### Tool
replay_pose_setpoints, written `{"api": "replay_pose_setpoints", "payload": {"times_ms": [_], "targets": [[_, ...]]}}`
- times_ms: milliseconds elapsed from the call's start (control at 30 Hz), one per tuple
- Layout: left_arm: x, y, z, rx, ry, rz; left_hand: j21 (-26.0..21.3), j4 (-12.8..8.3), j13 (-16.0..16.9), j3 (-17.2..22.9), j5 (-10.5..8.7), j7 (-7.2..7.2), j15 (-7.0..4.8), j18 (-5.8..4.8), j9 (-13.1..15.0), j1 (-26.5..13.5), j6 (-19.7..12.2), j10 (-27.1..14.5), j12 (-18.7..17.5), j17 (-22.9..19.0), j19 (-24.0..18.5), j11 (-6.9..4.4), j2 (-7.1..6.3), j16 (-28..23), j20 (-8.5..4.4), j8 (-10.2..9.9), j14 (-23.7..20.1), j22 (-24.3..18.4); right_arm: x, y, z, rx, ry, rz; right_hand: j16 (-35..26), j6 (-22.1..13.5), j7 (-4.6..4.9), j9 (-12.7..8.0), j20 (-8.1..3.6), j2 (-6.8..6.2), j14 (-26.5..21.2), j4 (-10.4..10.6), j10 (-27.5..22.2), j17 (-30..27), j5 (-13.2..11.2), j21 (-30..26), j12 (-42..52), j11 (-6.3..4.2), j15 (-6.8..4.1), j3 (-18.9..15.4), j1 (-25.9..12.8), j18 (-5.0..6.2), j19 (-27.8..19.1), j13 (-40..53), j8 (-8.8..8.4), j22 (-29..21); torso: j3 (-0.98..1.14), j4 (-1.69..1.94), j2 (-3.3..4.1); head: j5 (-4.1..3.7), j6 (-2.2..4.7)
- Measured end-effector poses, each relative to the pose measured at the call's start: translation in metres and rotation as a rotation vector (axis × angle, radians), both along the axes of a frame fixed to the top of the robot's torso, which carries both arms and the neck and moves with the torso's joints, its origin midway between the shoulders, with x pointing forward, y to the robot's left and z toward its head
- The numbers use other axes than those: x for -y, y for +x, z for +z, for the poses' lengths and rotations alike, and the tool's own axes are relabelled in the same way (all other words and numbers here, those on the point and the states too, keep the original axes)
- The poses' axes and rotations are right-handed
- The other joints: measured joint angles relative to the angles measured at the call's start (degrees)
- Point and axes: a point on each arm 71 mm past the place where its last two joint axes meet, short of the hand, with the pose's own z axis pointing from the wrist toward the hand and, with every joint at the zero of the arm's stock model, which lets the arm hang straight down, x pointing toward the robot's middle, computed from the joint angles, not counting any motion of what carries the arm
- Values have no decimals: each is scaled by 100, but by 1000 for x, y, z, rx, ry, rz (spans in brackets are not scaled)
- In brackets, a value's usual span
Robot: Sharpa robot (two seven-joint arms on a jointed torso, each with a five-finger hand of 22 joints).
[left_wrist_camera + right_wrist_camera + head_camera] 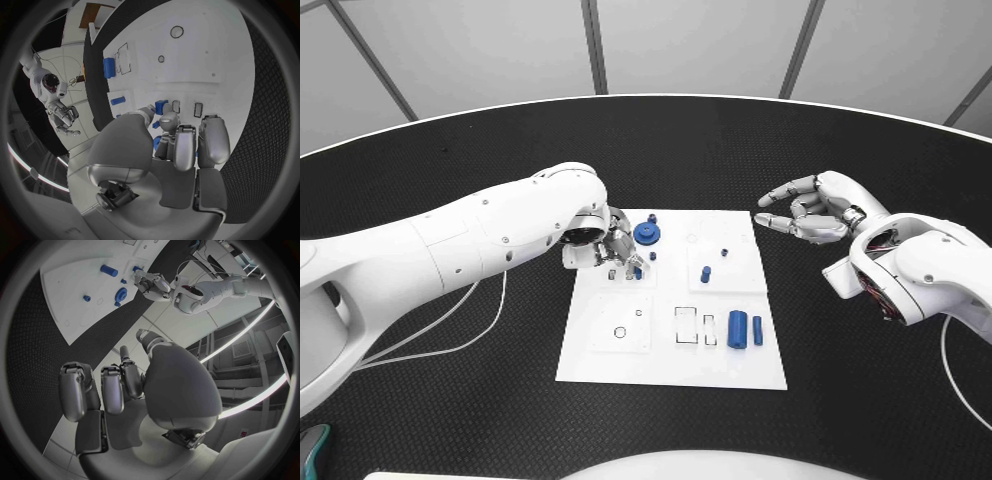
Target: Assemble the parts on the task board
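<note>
Task board (pixel 733 360) sits mid-table, blue parts on it: round disc (pixel 646 234) near its 11 o'clock corner, two cylinders (pixel 737 329) at 4 o'clock (lying side by side). Left hand (pixel 610 250) is over the board's upper-left area, fingers curled near a small blue part (pixel 157 143). Right hand (pixel 815 208) hovers off the board at 2 o'clock, fingers loosely curled, holding nothing.

A round black worktop (pixel 473 400) with a finely textured surface and a thin pale rim. Beyond that rim stands a grey wall (pixel 689 45) crossed by dark seams. 2 white cables (pixel 444 335) trail across the worktop near its left side.
</note>
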Motion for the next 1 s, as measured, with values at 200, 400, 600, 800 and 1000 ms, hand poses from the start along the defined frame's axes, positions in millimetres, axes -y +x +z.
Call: {"api": "replay_pose_setpoints", "payload": {"times_ms": [200,400,600,800,1000], "targets": [[0,0,0,-1,1,-1,0,-14,-37,489,-1,0,0,0,19,76,0,-22,0,0,0,-18,-77,0,0,-28,0,8,0,0,0,0,0,1,0,0,0,0,0,0,0,0,0,0,1,0,1,0,0,0,0,0,0,0,0,0,0,1,-2,-1,-15],[-1,0,0,0,0,1,23,-217,-80,1466,-25,10,-21,0,71,136,-73,-53,0,-1,0,12,-271,0,0,-68,21,20,0,0,0,0,0,1,0,0,0,0,0,0,0,0,0,5,39,0,24,0,0,0,0,0,0,0,0,-1,3,0,-7,9,-22],[-3,0,0,4,-1,7,23,-346,-123,1877,-20,21,-21,0,161,53,-146,-72,0,-1,0,32,-369,0,0,-17,21,24,0,1,0,0,-1,1,0,0,0,-4,0,0,0,0,0,4,39,0,24,0,0,0,0,0,0,0,0,-1,4,0,-8,10,-22],[-5,-1,0,-3,-19,21,23,-390,-150,2078,55,62,-21,0,252,-42,-187,-73,0,-1,21,33,-424,0,20,33,21,41,0,1,0,0,-1,1,0,0,0,-4,0,0,0,0,0,3,39,0,23,0,0,0,0,0,0,-1,0,-1,4,3,-9,15,-19],[-7,-3,0,-19,-65,55,23,-439,-137,2128,337,71,-21,0,338,-179,-196,-67,0,-1,32,52,-439,0,31,112,21,62,0,2,-1,0,-2,-1,0,0,0,-4,0,0,0,0,0,3,38,0,23,0,0,0,0,0,0,4,0,-1,4,5,-13,25,-27]]}}
